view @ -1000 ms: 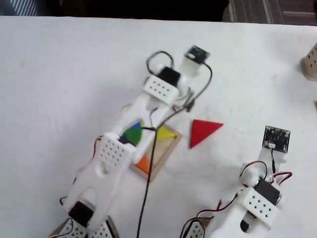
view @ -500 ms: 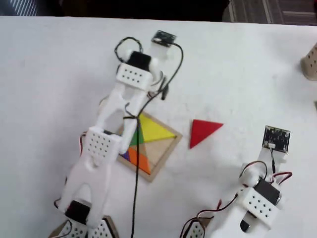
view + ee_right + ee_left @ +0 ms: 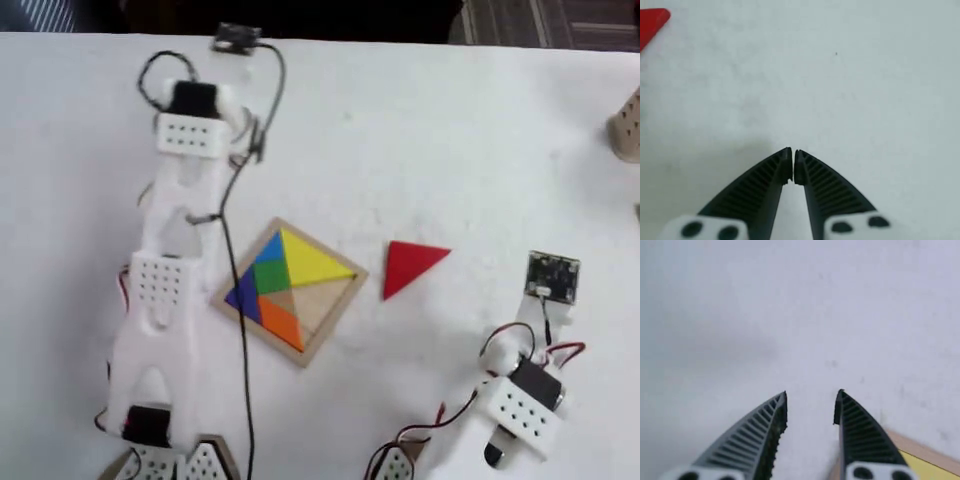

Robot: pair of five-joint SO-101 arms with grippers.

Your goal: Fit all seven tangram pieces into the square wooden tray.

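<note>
A square wooden tray [image 3: 340,318] is seen near the middle of the white table [image 3: 450,130], with yellow, green, blue and orange pieces already seated in it and a bare triangular gap left on the side facing the red triangle. The flat red triangular tangram piece [image 3: 410,265] is found on the table just beside that side of the tray, apart from it and held by nothing.

The left gripper [image 3: 811,400] is held above bare table with its jaws spread and nothing between them, one corner of the tray being visible beside it. The right gripper [image 3: 792,160] is held low over the table with its jaws pressed together on nothing, the red piece being well off to one side.

Several failures can be expected. Because the piece lies flat and thin, it may be pushed along the table instead of being pinched. If it is lowered at the wrong rotation, it may be caught on the rim and left tilted. The seated pieces may be knocked loose by a hard press. The tray may also be dragged by the black cable [image 3: 240,340] running close past its corner.
</note>
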